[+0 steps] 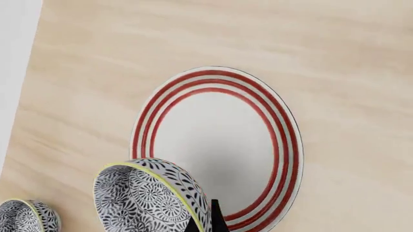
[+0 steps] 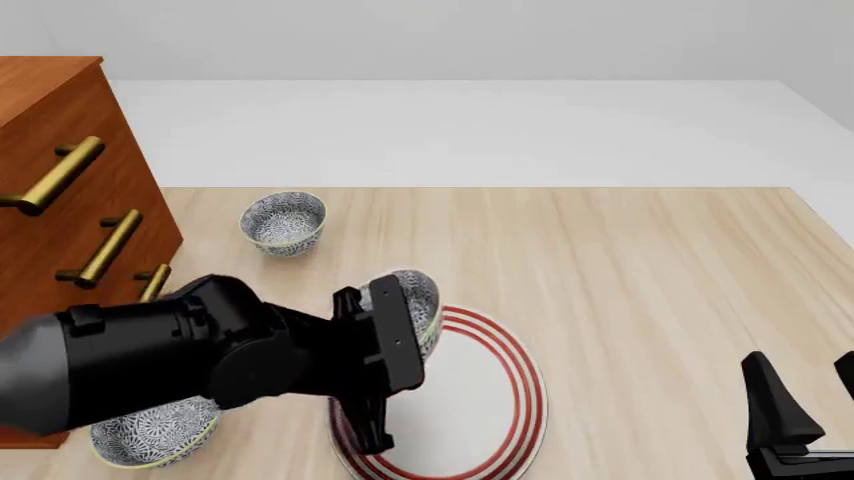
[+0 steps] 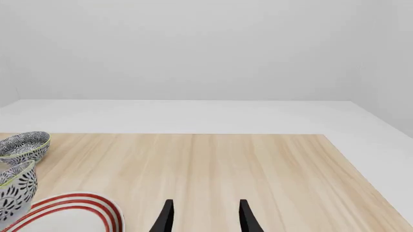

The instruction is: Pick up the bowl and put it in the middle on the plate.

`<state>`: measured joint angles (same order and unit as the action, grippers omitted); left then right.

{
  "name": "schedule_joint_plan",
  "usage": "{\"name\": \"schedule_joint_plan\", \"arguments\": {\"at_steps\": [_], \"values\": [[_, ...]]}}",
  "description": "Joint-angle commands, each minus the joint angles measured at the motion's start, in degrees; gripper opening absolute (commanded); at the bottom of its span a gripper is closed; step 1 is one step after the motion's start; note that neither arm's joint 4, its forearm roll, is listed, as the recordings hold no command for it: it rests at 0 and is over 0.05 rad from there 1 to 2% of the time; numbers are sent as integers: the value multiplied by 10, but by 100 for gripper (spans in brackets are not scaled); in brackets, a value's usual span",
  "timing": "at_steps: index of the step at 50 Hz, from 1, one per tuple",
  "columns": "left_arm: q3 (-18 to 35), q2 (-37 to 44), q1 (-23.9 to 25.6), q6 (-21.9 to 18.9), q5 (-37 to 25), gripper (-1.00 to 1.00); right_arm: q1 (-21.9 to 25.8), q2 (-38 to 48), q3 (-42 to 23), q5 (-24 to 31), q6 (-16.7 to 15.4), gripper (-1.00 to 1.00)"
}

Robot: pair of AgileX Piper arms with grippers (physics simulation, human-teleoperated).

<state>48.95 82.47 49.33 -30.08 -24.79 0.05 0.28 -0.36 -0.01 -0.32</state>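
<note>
Left tool pinching bowl rim, lifted | bowl tilted over plate upper-left edge, frame centre | right tool spread, idle | remaining: centre, lower, release

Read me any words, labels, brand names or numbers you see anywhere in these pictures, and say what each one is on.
None: no readable text in any view.
The bowl held by the left tool carries only a floral pattern.
The plate has only red rings.
The drawer cabinet and right tool are unmarked.
</note>
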Motion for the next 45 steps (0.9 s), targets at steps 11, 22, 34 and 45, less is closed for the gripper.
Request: {"name": "schedule_joint_plan", "arguments": {"at_steps": [11, 22, 34, 45], "values": [[5, 62, 9, -4, 24, -100, 0, 0, 0, 0, 0, 100], [2, 81, 10, -6, 33, -100, 0, 0, 0, 0, 0, 100], [-5, 91, -16, -42, 47, -100, 0, 0, 0, 0, 0, 100], [-6, 108, -16, -52, 50, -100, 0, 0, 0, 0, 0, 100]]}}
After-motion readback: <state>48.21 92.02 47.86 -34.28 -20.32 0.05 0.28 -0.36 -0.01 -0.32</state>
